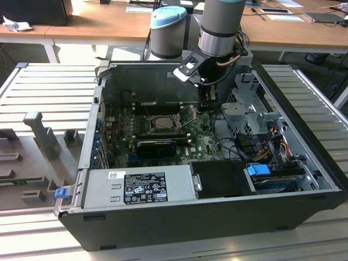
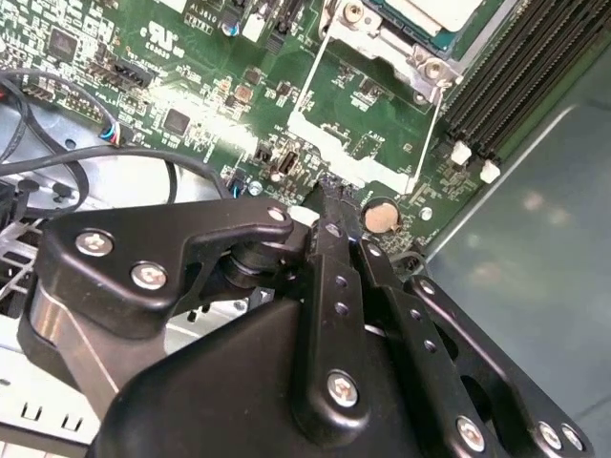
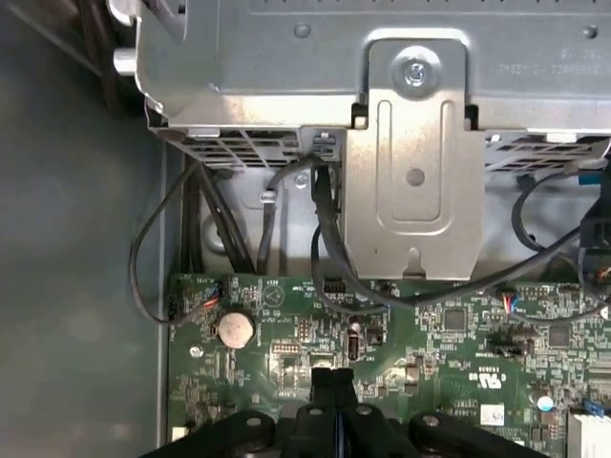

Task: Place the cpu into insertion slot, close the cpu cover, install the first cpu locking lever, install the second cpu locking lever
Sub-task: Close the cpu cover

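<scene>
The cpu [image 2: 434, 11] shows its dull silver top inside the insertion slot [image 1: 163, 123] on the green motherboard. The cpu cover [image 2: 396, 48] is a metal frame that stands open, swung up off the chip. Its two thin sides stick out from the socket's corners toward my gripper. My gripper [image 1: 209, 100] hangs just off the socket on the exterior view's right. Its black fingertips are shut together with nothing between them in both wrist views [image 2: 329, 191] [image 3: 331, 377]. They hover over the board near a coin battery [image 3: 236, 327].
Black memory slots [image 2: 516, 76] run beside the socket. A metal drive cage [image 3: 410, 172] with dark cables [image 3: 325, 239] stands just past the board's edge. A black expansion card [image 1: 157, 145] and the power supply [image 1: 136, 187] lie nearer the case's front wall.
</scene>
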You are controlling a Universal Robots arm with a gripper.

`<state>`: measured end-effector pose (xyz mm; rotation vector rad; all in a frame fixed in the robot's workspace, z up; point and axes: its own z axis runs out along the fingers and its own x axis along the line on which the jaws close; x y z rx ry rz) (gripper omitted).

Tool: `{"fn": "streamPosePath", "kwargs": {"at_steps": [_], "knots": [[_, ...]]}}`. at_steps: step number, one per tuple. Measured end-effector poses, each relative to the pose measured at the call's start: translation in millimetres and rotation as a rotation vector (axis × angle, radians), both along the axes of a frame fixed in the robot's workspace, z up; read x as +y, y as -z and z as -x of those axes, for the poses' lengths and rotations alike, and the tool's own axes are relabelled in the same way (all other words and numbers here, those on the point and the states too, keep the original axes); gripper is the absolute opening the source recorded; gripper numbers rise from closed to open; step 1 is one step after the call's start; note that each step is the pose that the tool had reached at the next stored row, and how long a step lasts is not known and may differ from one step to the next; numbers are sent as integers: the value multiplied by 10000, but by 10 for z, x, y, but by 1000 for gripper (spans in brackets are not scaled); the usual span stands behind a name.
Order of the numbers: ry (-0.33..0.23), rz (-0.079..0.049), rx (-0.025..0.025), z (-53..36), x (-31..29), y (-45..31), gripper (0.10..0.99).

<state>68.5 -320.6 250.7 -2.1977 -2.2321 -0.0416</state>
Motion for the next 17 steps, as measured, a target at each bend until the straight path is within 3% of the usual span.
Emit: {"fn": "streamPosePath", "kwargs": {"at_steps": [3, 4, 7, 9, 11, 17], "knots": [[-18, -5, 4, -9, 0, 43, 106], [-23, -11, 37, -10, 0, 43, 106], [-21, -41, 309, -9, 0, 29, 106], [-20, -69, 416, -5, 0, 12, 106], [-23, -121, 428, 23, -2, 11, 106], [-31, -122, 429, 88, -3, 11, 106]]}}
